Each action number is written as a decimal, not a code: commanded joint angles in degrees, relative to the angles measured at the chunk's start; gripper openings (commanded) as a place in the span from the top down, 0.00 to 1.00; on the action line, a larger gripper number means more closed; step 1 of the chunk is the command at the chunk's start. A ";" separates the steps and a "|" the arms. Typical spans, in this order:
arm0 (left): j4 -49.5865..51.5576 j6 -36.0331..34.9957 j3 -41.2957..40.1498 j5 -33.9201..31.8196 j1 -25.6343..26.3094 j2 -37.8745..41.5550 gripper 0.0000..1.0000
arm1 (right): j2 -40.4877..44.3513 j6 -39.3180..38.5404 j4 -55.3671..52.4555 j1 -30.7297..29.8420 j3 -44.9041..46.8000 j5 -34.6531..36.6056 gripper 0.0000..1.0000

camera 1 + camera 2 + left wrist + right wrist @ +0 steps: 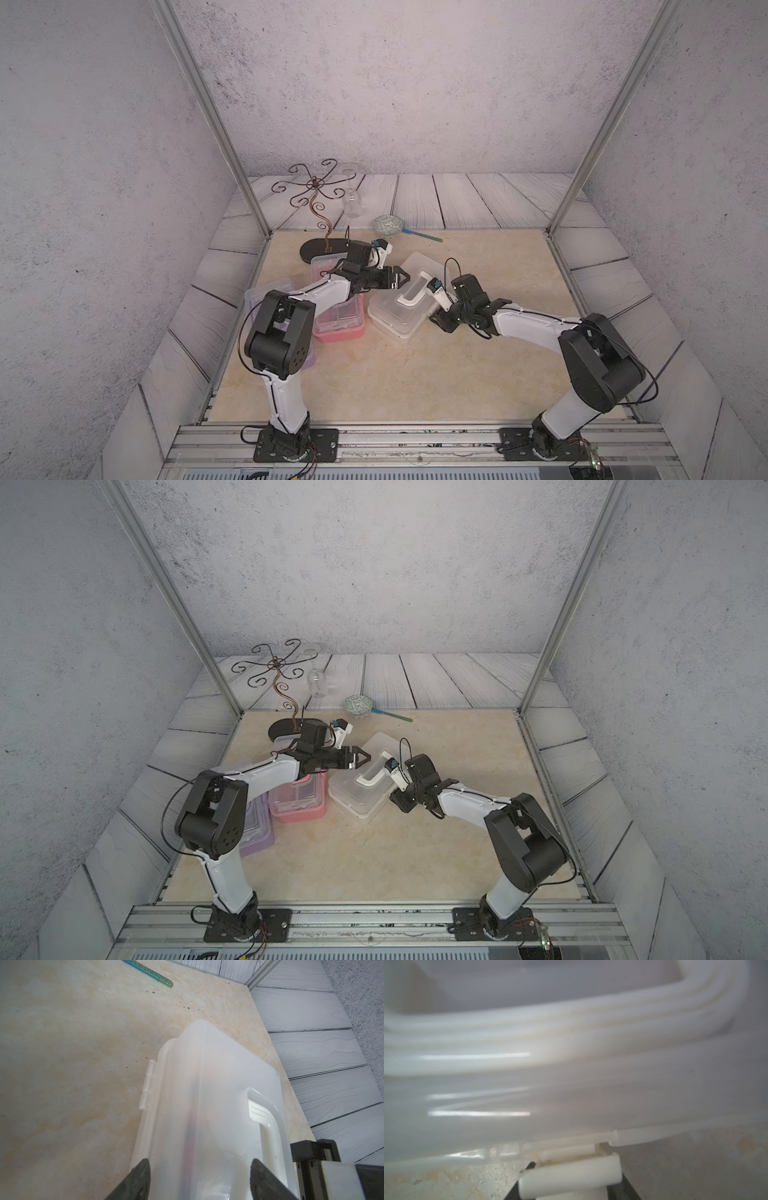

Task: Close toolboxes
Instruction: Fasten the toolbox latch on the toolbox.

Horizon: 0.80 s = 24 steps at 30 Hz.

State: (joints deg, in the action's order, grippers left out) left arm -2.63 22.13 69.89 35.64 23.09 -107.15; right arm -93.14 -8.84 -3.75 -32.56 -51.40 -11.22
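The white toolbox point(399, 316) point(357, 796) lies at mid-table with its cloudy lid down and its white handle point(415, 291) on top. My left gripper point(401, 277) point(199, 1164) hovers open just over the lid's far left end point(218, 1084), fingers spread wide. My right gripper point(436, 320) point(575, 1176) is low at the box's near right side, its jaws closed on the white latch point(571, 1174). The pink toolbox point(340, 324) point(299, 800) and the purple toolbox point(253, 295) point(257, 829) sit left of it, largely hidden by my left arm.
A scrolled wire stand point(316, 195) on a black base point(316, 251) rises at the back left. Beside it are a clear glass point(353, 199), a patterned green ball point(388, 224) and a blue-green stick point(422, 235) point(151, 972). Metal frame posts point(249, 178) stand at the table's back corners.
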 commanded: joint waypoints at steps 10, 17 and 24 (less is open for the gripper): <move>3.85 -0.60 -2.29 3.91 1.17 -3.46 0.25 | -1.92 -2.49 -4.23 -1.33 -10.38 -1.70 0.66; 3.20 -0.16 -2.43 4.53 1.85 -3.59 0.25 | -7.29 -3.19 -5.28 -1.81 -15.75 -2.75 0.66; 2.55 0.19 -2.98 4.70 1.96 -2.97 0.26 | -10.08 -3.24 -4.44 -2.25 -18.34 -2.16 0.67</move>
State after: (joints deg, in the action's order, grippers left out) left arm -4.99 21.98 69.56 35.64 22.63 -107.74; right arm -101.36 -12.45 -19.35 -33.32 -66.22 -9.26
